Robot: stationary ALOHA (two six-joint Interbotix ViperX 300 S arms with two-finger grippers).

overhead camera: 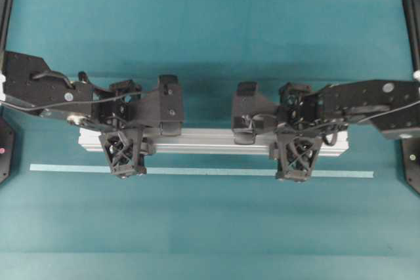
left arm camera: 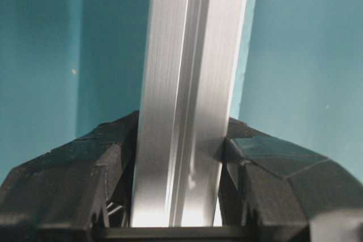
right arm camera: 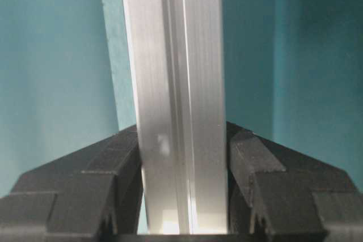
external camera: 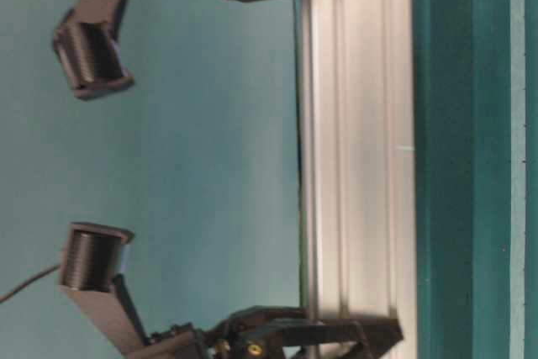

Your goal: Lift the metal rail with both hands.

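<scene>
We judge the long silver grooved aluminium rail (overhead camera: 213, 141) stiff, smooth-sided and fairly heavy, so it wants two matched grips set well apart, one toward each end; that is where we hold it. The left black lattice-fingered gripper (overhead camera: 125, 152) has its jaws clamped on the rail's side faces, the bar running straight out between them; the right gripper (overhead camera: 293, 155) likewise; both arms reach in level from the sides, fingers pointing down.
</scene>
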